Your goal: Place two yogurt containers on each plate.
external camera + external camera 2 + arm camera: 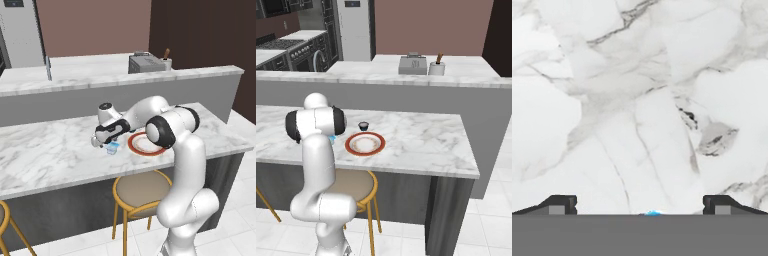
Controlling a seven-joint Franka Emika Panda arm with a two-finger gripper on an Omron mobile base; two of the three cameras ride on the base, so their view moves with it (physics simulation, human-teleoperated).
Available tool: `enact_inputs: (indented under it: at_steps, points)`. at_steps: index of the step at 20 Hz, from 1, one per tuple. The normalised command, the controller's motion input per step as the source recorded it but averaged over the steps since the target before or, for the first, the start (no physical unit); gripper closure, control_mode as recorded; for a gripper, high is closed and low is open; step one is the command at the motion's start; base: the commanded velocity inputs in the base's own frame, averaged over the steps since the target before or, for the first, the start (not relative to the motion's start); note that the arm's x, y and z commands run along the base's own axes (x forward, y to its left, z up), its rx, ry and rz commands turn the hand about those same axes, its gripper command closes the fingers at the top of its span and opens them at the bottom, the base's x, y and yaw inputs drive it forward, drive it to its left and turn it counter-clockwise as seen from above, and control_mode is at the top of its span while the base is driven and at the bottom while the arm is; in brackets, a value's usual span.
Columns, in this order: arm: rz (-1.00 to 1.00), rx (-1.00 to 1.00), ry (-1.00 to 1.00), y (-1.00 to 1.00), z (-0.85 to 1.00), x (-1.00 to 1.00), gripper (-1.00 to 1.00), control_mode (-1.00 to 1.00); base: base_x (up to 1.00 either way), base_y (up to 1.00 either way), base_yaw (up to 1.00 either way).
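One red-orange rimmed plate (146, 144) sits on the marble table (50, 155), and you see nothing lying on it in either base view. Your gripper (111, 145) hangs low over the table just left of that plate in the left base view, right above a pale blue-and-white yogurt cup (113, 148) that stands on the marble beside the plate rim, apart from it. From the hand view the fingers (559, 204) stand wide apart with bare marble between them, and a small blue sliver of the cup (653, 213) peeks up at the bottom edge midway between the tips; you cannot tell whether the pads touch it. A dark yogurt cup (363, 126) with a light rim stands upright on the table just behind the plate in the right base view, near it but not on it. In that same view the arm's shoulder covers the gripper, with a bit of blue (332, 137) showing at its edge. Behind, on the rear counter, sit a toaster (413, 64) and a small pot (436, 68). Below the table edge stands a stool (141, 191).
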Motion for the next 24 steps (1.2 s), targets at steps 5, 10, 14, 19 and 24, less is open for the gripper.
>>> enact_inputs:
  at_steps: [5, 10, 14, 19, 24]
  points:
    - [0.03, 0.0, 0.0, -0.04, -0.06, -0.04, -1.0, -1.0, 0.0, 0.0, 0.0]
    - [0.04, 0.0, 0.0, -0.08, -0.04, -0.01, -1.0, -1.0, 0.0, 0.0, 0.0]
    - [0.07, 0.0, 0.0, -0.17, -0.03, -0.09, -1.0, -1.0, 0.0, 0.0, 0.0]
    - [0.09, 0.0, 0.0, -0.12, -0.03, -0.12, -1.0, -1.0, 0.0, 0.0, 0.0]
    - [0.09, 0.0, 0.0, 0.0, -0.07, -0.14, -1.0, -1.0, 0.0, 0.0, 0.0]
